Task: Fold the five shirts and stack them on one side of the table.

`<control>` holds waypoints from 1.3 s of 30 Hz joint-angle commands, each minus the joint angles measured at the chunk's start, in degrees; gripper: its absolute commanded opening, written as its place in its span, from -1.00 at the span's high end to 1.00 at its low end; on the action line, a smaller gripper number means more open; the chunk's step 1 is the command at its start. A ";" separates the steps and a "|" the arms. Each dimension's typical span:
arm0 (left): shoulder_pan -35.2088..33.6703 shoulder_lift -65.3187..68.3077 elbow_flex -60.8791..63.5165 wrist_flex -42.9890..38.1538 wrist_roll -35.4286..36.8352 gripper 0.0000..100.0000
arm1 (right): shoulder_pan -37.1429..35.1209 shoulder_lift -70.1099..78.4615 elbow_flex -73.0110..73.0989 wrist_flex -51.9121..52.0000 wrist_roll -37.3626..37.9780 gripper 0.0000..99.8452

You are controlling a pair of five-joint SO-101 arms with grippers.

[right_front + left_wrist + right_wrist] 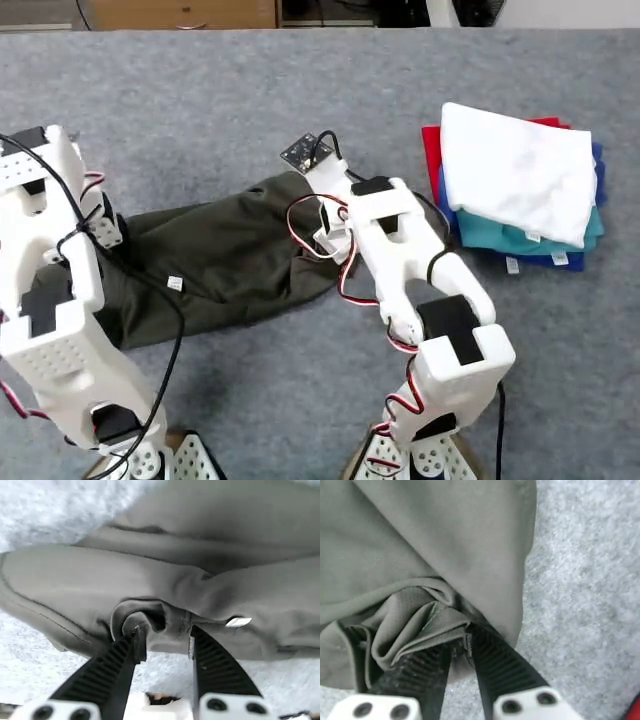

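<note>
Lying crosswise on the grey table (200, 110), the olive shirt (230, 255) stretches from one arm to the other, rumpled, with loose folds along its length; a small white tag (175, 283) shows on the cloth toward the left arm.

At the shirt's left end the left gripper (165, 632) sits low over the hem; its jaws stand a narrow way apart, and a pucker of fabric sits between the tips, bunched against one finger (125, 655); beyond the hem the bare table shows on both sides of the cloth.

At the shirt's right end the right gripper (465, 642) is pinched together on a fold of the fabric — the ribbed fingers (490, 665) meet at their tips, and the cloth gathers in creases just past them; the shirt's edge runs close beside, with table next to it.

Well apart from the olive shirt, on the right side of the table, stands the stack (520, 185) of folded shirts; white lies on top, teal and blue edges show beneath it, and red peeks out at the far and left edges — each layer slightly offset from the next; the right arm passes near the stack without touching it.
</note>
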 commanded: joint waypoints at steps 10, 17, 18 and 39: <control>-0.53 2.33 -3.43 -1.67 -0.97 0.80 | 0.31 0.48 -0.75 0.09 -0.70 1.00; -1.05 2.59 -3.16 -3.25 1.85 0.91 | 0.31 0.48 -0.75 0.09 -0.70 1.00; -1.05 2.59 -3.08 -3.25 1.85 0.91 | 0.31 0.48 -0.75 0.09 -0.70 1.00; -1.41 2.68 -0.09 -6.24 1.67 0.65 | 0.31 0.48 -0.75 0.09 -0.70 1.00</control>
